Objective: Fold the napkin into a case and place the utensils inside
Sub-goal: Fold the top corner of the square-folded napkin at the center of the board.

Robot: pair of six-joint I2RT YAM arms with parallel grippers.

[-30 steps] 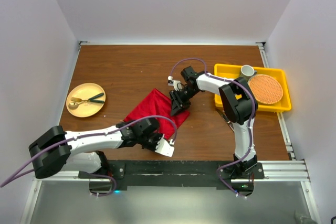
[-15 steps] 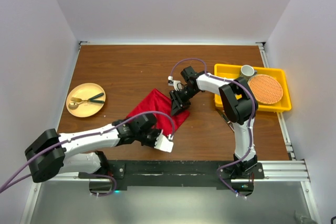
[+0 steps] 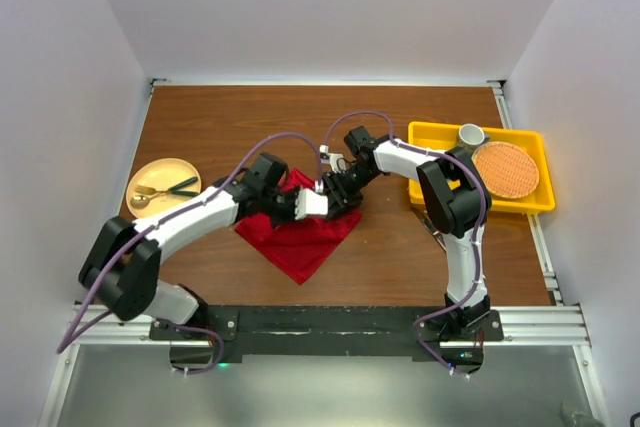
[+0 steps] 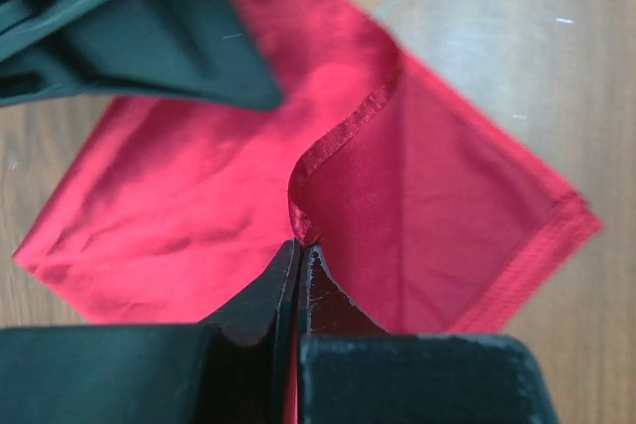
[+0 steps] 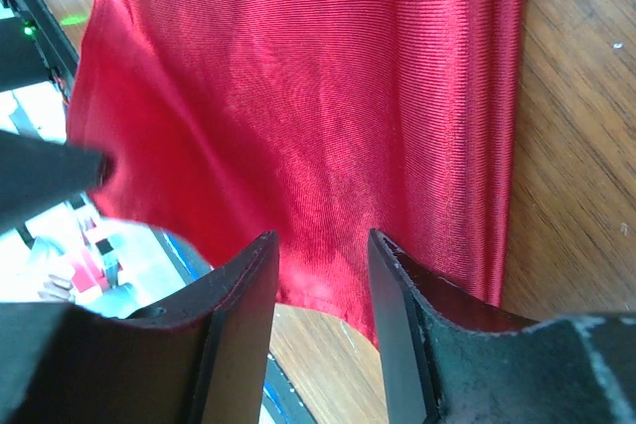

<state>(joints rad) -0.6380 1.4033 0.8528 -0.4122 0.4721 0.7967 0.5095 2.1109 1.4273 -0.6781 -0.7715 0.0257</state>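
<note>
Brown table (image 3: 240,117) surrounds the napkin (image 3: 300,242), its hem pinched by left gripper (image 4: 298,245), right gripper (image 5: 322,237) gaping beside

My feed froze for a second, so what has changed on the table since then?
The left gripper swung from the table's near edge away to the middle of the napkin, beside the right gripper, and is shut on a lifted hem. The napkin's near corner is now uncovered. The right gripper, plate and tray stayed put.

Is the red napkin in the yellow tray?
No, the napkin lies on the brown table, beside the yellow tray.
</note>
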